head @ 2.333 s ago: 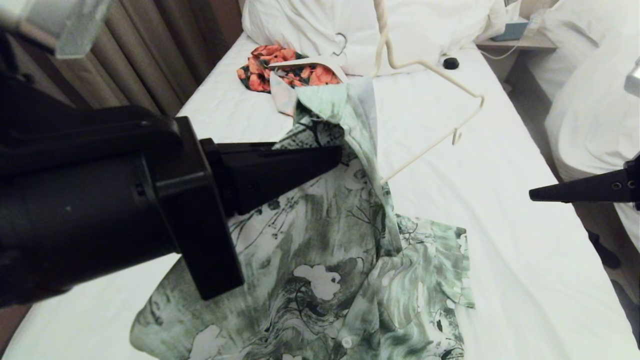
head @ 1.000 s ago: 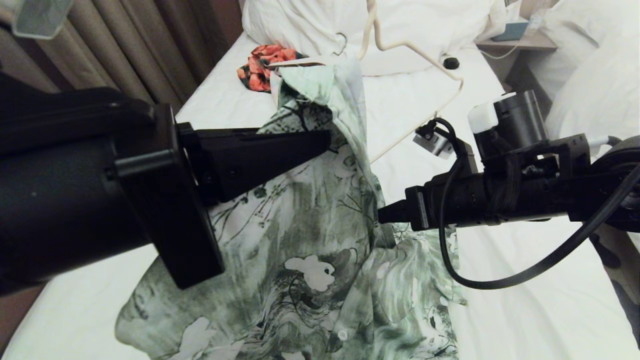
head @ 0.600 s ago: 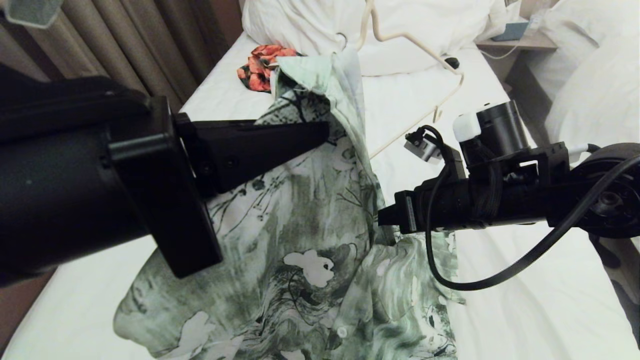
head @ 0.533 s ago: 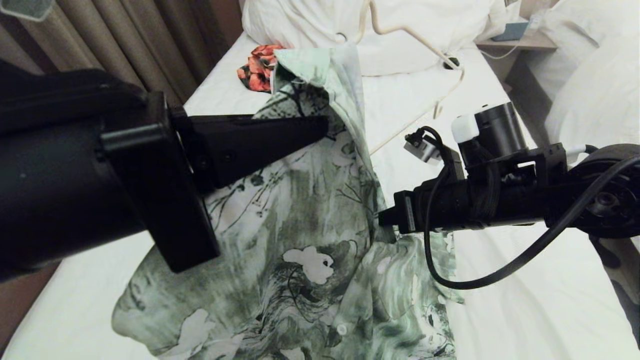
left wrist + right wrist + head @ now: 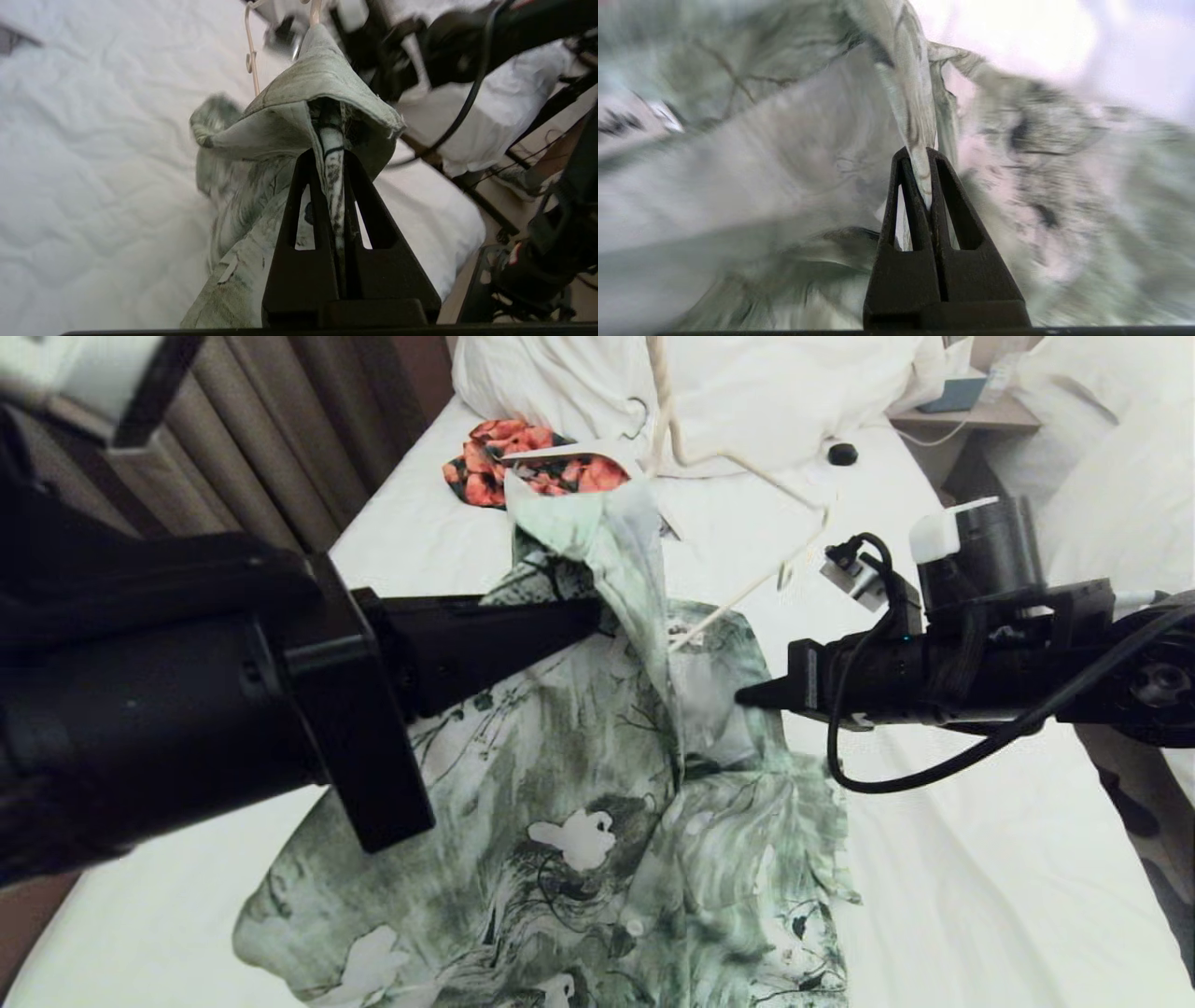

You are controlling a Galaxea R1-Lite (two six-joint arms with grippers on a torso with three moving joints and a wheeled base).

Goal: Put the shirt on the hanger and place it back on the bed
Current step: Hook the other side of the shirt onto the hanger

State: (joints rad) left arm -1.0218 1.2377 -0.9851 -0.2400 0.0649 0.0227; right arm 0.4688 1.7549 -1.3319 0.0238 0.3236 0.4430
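Note:
The pale green shirt (image 5: 579, 803) with dark floral print lies partly lifted over the white bed (image 5: 980, 859). My left gripper (image 5: 597, 616) is shut on a fold of cloth near the collar (image 5: 327, 93), holding it up. My right gripper (image 5: 742, 695) is shut on the shirt's front edge (image 5: 920, 140) at the right. The cream wire hanger (image 5: 738, 476) sticks out of the shirt's raised top; its lower arm runs under the cloth and its hook is cut off at the head view's top edge.
An orange-and-black floral garment (image 5: 504, 462) on a broad white hanger lies near the pillows (image 5: 747, 383). A small black object (image 5: 842, 454) sits on the sheet. Curtains (image 5: 261, 457) stand at the left; a second white bed (image 5: 1111, 504) is at the right.
My right gripper came in from the right, closed on the shirt's front edge and pulled it to the right. The hanger has swung and sunk further into the shirt.

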